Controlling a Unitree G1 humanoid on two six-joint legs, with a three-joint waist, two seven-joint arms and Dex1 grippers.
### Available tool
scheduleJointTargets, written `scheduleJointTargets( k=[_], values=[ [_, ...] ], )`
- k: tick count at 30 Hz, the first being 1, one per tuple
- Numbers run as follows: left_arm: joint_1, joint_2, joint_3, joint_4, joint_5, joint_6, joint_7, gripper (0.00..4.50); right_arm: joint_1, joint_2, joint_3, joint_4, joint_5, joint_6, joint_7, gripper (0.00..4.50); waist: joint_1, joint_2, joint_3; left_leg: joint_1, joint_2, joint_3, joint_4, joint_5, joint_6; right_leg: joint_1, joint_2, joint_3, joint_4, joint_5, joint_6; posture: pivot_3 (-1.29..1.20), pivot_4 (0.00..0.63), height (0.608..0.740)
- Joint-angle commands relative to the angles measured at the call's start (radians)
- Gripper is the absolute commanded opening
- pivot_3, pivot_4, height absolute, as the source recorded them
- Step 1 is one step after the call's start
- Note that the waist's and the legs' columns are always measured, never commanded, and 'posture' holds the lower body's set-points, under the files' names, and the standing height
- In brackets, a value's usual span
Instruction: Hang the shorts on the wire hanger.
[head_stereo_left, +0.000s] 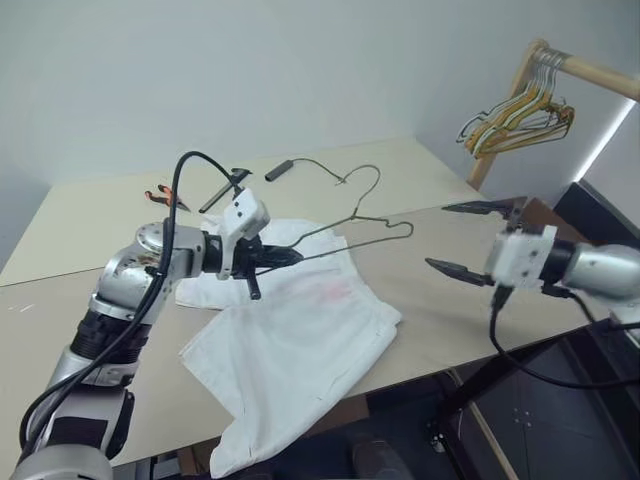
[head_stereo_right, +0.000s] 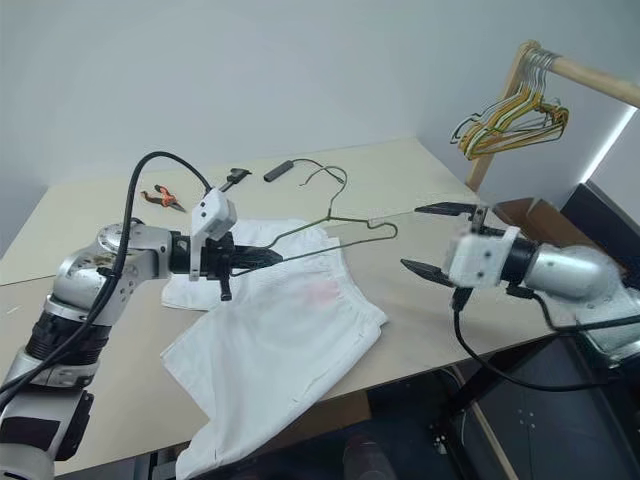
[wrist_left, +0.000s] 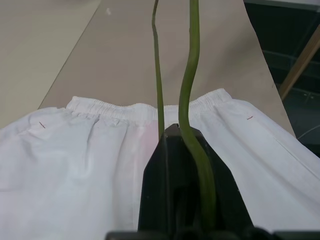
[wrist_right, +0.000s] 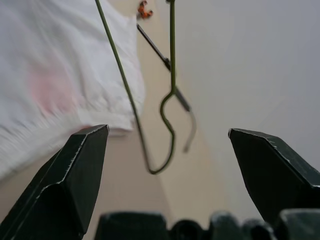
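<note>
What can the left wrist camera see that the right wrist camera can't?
Left wrist view alone: the left gripper shut on the wire hanger, and the shorts' stretchy waistband lying flat on the table.

Right wrist view alone: the right gripper wide open with nothing in it, the hanger's bent end corner, a black tool and the orange pliers.

Both share: the hanger's thin wire, the white shorts with the pink patch, and the tan table.

lab/workshop, table with white shorts, pliers (head_stereo_left: 165, 197), hanger rack (head_stereo_left: 560, 70)
</note>
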Motion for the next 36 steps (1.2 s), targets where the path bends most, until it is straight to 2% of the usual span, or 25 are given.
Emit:
scheduleJointTargets(
  k=[1, 5, 9, 14, 19, 23, 32, 33, 36],
  values=[
    [-0.004, 0.009, 0.039, -0.038, -0.013, -0.013, -0.006, 0.00, -0.084, 0.002, -0.048, -0.038, 0.132, 0.258, 0.205, 4.47, 0.004, 0.000, 0.000, 0.001, 0.000, 0.000, 0.000, 0.000, 0.000, 0.000, 0.000, -0.001, 0.000, 0.000, 0.000, -0.13, 0.000, 0.740],
    [-0.003, 0.023, 0.041, -0.045, -0.010, -0.026, -0.032, 0.00, -0.288, 0.087, 0.037, 0.048, -0.011, 0.449, 0.362, 4.47, 0.010, 0.001, 0.000, 0.001, 0.000, 0.002, 0.001, 0.000, 0.000, -0.004, 0.000, -0.001, 0.000, -0.001, 0.002, -0.12, 0.000, 0.740],
    [-0.002, 0.035, 0.043, -0.066, -0.015, -0.035, -0.063, 0.00, -0.417, 0.197, 0.075, 0.156, -0.139, 0.488, 0.447, 4.47, 0.029, 0.001, 0.000, -0.001, 0.000, 0.003, 0.001, 0.000, 0.000, -0.006, 0.000, -0.002, 0.000, 0.000, 0.000, -0.11, 0.000, 0.740],
    [0.002, 0.040, 0.044, -0.091, -0.018, -0.037, -0.085, 0.00, -0.478, 0.279, 0.125, 0.235, -0.274, 0.494, 0.556, 4.47, 0.060, 0.001, 0.001, -0.004, -0.001, 0.003, 0.001, 0.000, 0.000, -0.010, -0.001, -0.003, 0.000, 0.000, 0.000, -0.11, 0.000, 0.740],
    [-0.003, 0.038, 0.039, -0.092, -0.011, -0.049, -0.099, 0.00, -0.519, 0.369, 0.152, 0.330, -0.397, 0.477, 0.586, 4.47, 0.065, 0.001, 0.000, -0.011, -0.001, 0.003, 0.003, 0.000, -0.001, -0.018, -0.001, -0.003, 0.005, 0.001, -0.001, -0.11, 0.000, 0.740],
    [-0.008, 0.033, 0.036, -0.088, -0.006, -0.054, -0.101, 0.00, -0.547, 0.408, 0.153, 0.376, -0.456, 0.447, 0.627, 3.55, 0.061, 0.001, 0.001, -0.012, -0.002, 0.003, 0.004, 0.001, -0.001, -0.021, -0.002, -0.003, 0.011, 0.001, -0.001, -0.10, 0.000, 0.740],
    [0.009, 0.028, 0.034, -0.089, 0.001, -0.098, -0.107, 0.00, -0.529, 0.417, 0.094, 0.356, -0.454, 0.428, 0.690, 0.28, 0.052, 0.001, 0.001, -0.012, -0.002, 0.002, 0.004, 0.001, -0.001, -0.021, -0.002, -0.003, 0.011, 0.001, -0.001, -0.11, 0.000, 0.740],
    [0.014, 0.023, 0.035, -0.086, 0.003, -0.117, -0.110, 0.00, -0.520, 0.414, 0.086, 0.344, -0.449, 0.433, 0.696, 0.03, 0.052, 0.001, 0.000, -0.012, -0.002, 0.002, 0.004, 0.001, -0.001, -0.021, -0.002, -0.003, 0.011, 0.001, -0.001, -0.11, 0.000, 0.740],
    [0.030, 0.007, 0.038, -0.068, 0.009, -0.186, -0.120, 0.00, -0.480, 0.402, 0.061, 0.295, -0.436, 0.438, 0.714, 0.03, 0.053, 0.002, 0.000, -0.012, -0.002, 0.002, 0.004, 0.001, -0.001, -0.021, -0.002, -0.003, 0.011, 0.001, -0.001, -0.12, 0.000, 0.740]
  ],
)
